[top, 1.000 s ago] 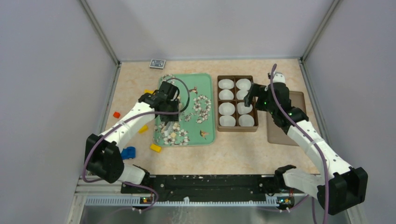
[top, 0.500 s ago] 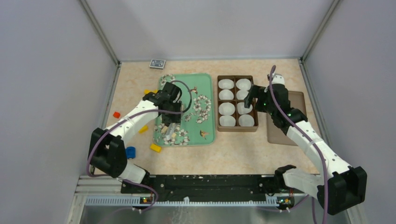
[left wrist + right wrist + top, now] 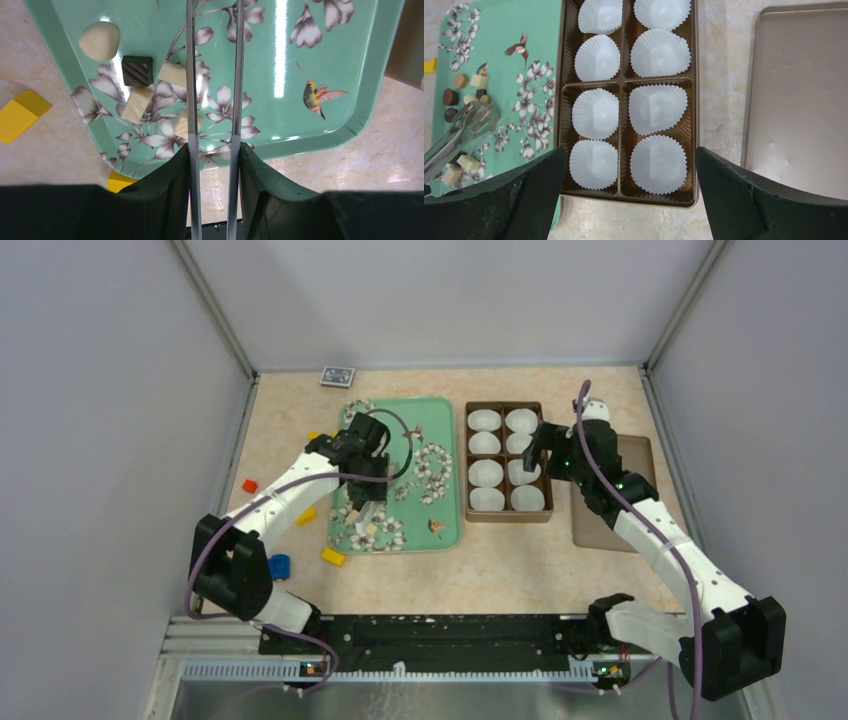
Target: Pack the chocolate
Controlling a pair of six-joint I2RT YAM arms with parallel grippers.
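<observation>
Presently, left gripper (image 3: 214,150): pressing in on a pair of metal tongs (image 3: 474,119), its fingers clamping the two thin arms from outside; the arms are standing slightly apart and running out over the green tray (image 3: 265,90).
Tong ends: passing out of the left wrist view; in the right wrist view the spoon-shaped ends are sitting low over the tray, just beside the far group of pieces. Cannot tell whether they are touching anything.
Chocolate (image 3: 137,70): lying loose on the left part of the tray, in a near group and a far group.
Near group: a round cream piece (image 3: 99,41), a ribbed dark square and three cream squares; one cream square (image 3: 179,125) is showing partly under the left tong arm.
Far group: small tan, cream and dark brown pieces (image 3: 450,96) sitting close together.
Right gripper (image 3: 629,152): fingers spread wide, hovering above the brown box (image 3: 626,82).
Box: sitting on the counter (image 3: 50,165) just right of the tray, its eight compartments each carrying a white paper cup (image 3: 658,107).
Tan lid (image 3: 804,100): lying flat on the counter, right of the box.
Yellow blocks (image 3: 20,114): lying on the counter along the tray's left edge.
</observation>
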